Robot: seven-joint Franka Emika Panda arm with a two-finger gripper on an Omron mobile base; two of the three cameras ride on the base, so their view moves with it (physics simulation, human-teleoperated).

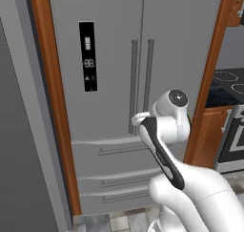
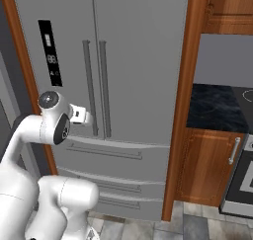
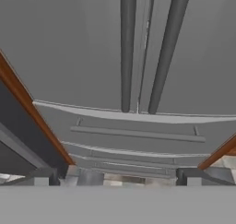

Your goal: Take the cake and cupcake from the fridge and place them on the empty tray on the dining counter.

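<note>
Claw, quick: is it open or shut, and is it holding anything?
Claw: open and empty, pointed at the closed fridge doors, touching nothing.

I see brown wood trim framing the alcove. Right of it, a wooden cabinet under a black countertop. Grey tile floor below.

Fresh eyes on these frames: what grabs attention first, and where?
The tall grey fridge dominates, both French doors shut, its two long vertical handles side by side at the centre seam and a black display panel on the left door. The white arm rises in front of the lower doors, its open gripper pointed toward the handles' lower ends and the drawers beneath.
</note>
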